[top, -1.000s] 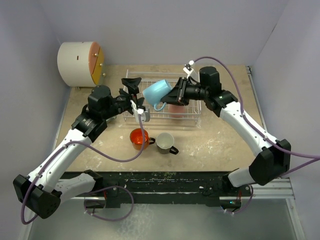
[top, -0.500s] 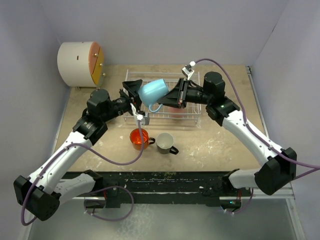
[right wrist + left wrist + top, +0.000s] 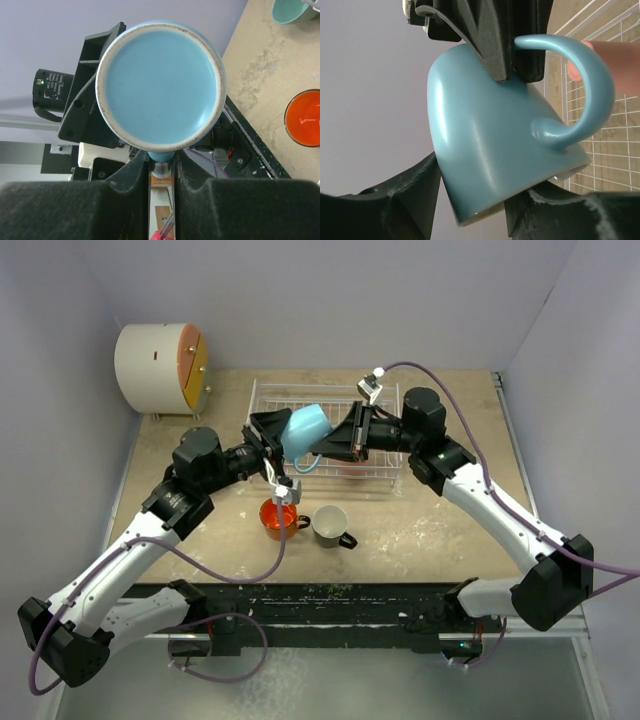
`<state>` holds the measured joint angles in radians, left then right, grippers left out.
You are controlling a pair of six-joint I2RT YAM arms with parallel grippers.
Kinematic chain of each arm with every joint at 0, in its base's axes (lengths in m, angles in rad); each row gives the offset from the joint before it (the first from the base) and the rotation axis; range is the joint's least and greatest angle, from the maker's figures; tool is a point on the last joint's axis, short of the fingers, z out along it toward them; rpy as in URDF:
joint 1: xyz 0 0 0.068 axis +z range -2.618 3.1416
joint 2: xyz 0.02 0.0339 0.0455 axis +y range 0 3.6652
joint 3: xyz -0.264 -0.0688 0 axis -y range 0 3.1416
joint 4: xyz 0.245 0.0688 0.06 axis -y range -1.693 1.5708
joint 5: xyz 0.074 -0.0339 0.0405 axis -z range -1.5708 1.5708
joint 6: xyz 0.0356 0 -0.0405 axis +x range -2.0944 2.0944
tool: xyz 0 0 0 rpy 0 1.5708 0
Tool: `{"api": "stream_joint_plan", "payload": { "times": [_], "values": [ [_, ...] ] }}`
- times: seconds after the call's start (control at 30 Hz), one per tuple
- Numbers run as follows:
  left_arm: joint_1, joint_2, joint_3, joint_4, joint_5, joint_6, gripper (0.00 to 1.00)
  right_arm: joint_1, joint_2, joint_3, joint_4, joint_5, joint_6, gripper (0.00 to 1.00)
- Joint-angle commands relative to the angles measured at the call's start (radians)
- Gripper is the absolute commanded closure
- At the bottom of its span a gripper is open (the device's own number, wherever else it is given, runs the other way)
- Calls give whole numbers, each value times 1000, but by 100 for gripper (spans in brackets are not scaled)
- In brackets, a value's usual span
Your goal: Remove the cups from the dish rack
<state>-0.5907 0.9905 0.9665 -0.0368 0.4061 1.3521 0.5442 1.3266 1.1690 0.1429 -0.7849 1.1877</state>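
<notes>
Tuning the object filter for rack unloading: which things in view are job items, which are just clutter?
Job: light blue mug, orange mug, black mug with white inside, pink tumbler, teal-green mug, white wire dish rack.
Lying about: white drum with orange-yellow face.

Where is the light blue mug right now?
In the top view, the light blue mug hangs mid-air above the left half of the dish rack, between both tools: the right tool grips its handle, the left tool flanks its rim.
</notes>
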Motion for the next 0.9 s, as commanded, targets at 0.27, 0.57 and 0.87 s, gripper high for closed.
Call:
{"api": "stream_joint_plan", "payload": {
  "times": [0.27,0.57,0.87],
  "values": [
    [-105,20,68,-21,-56,-47,100,34,-5,87,-54,-8,-111,79],
    [-92,178,356,-398,-181,-311,100,-4,-42,269,-511,300,-562,39],
    [15,395,690,-824,-30,-577,100,-3,-361,-20,-203,502,-949,39]
  ]
}}
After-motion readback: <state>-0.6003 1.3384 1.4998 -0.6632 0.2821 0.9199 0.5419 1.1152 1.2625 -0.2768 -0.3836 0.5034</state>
